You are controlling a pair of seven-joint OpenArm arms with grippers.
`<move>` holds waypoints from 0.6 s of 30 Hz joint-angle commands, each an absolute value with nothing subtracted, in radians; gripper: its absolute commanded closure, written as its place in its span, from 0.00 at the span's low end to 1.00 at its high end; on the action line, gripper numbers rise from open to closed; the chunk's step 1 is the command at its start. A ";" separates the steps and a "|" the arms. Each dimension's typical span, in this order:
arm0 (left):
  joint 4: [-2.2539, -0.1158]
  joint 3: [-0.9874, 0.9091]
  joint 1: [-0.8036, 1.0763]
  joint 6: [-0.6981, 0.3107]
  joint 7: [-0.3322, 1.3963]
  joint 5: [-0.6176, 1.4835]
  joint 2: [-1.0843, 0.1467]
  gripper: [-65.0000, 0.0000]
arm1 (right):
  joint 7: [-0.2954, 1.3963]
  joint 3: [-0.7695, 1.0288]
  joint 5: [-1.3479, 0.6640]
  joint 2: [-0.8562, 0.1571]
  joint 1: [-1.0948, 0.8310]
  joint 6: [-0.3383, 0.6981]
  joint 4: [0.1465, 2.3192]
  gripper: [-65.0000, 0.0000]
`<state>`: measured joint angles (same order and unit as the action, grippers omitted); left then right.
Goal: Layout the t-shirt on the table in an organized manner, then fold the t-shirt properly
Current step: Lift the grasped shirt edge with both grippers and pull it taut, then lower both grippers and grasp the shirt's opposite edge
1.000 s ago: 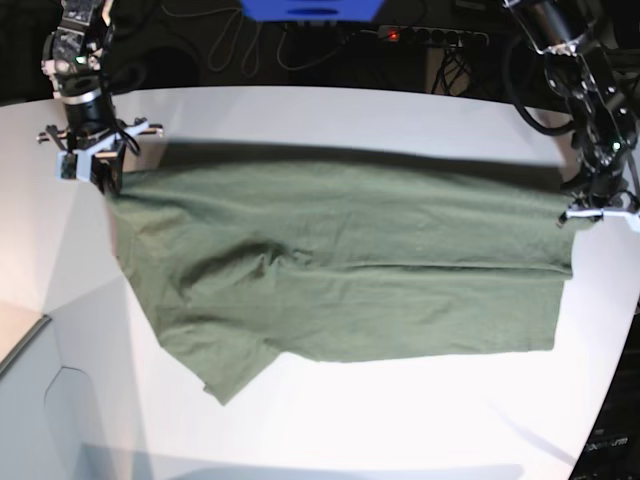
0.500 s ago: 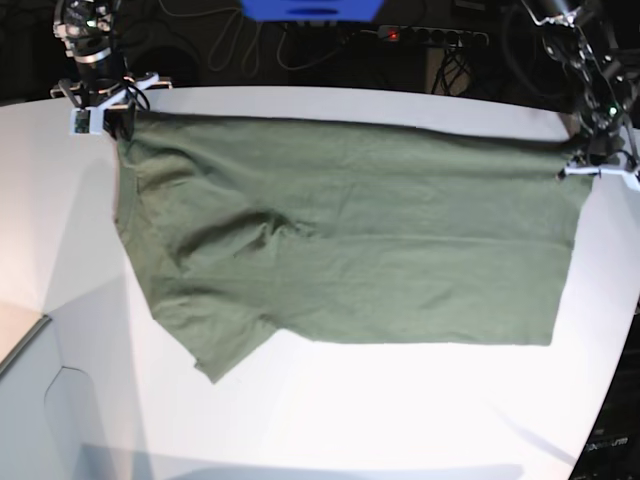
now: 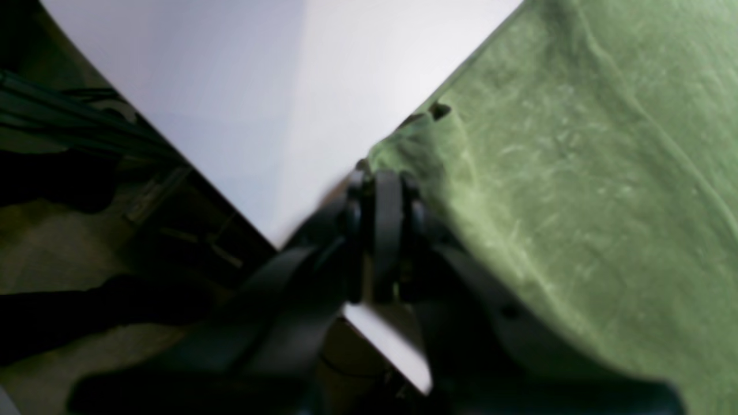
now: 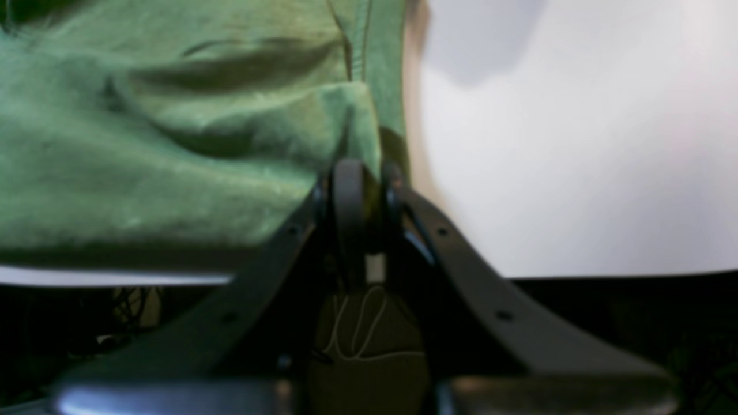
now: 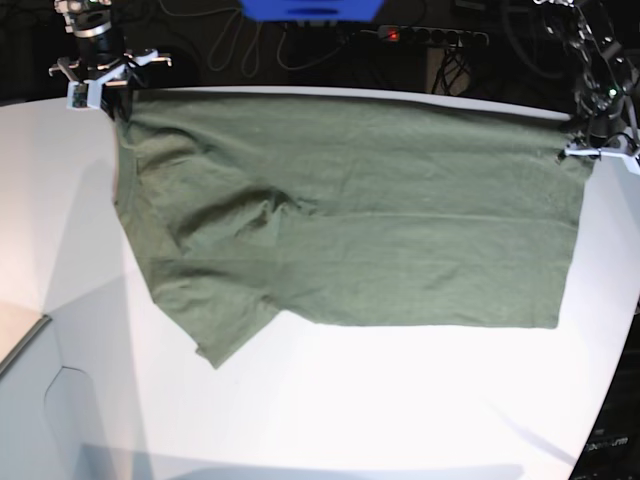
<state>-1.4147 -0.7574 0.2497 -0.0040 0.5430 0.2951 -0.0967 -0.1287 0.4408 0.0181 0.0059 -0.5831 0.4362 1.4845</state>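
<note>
The olive-green t-shirt lies spread across the white table, its far edge stretched along the table's back rim. A sleeve points toward the front left. My right gripper sits at the shirt's far left corner, shut on the cloth. In the right wrist view that gripper pinches a bunched fold of the t-shirt over the table. My left gripper holds the far right corner. Its wrist view shows the gripper shut on the t-shirt corner at the table edge.
A grey panel sits at the table's front left corner. Behind the table's back edge lie a power strip, cables and a blue object. Bare tabletop stretches in front of the shirt.
Both grippers have pulled the shirt's far edge toward the table's back rim. The fold across the middle is still there, but the cloth lies smoother.
</note>
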 commanded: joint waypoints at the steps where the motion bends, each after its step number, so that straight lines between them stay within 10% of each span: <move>1: -1.432 -0.760 0.251 -0.005 0.527 0.286 -0.110 1.00 | -0.159 0.443 0.002 0.001 -0.595 0.433 1.497 1.00; 8: -1.469 -0.753 0.295 -0.007 0.541 0.292 -0.116 0.95 | -0.157 0.449 0.005 0.001 -0.596 0.433 1.501 0.71; 18: -1.587 -0.760 0.305 -0.007 0.564 0.292 -0.116 0.37 | -0.162 0.458 0.001 0.025 -0.605 0.433 1.575 0.45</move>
<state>-1.5642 -0.7540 0.3065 -0.0063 0.5842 0.2916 -0.1001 -0.1345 0.4534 0.0181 0.0288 -0.5968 0.4335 1.5600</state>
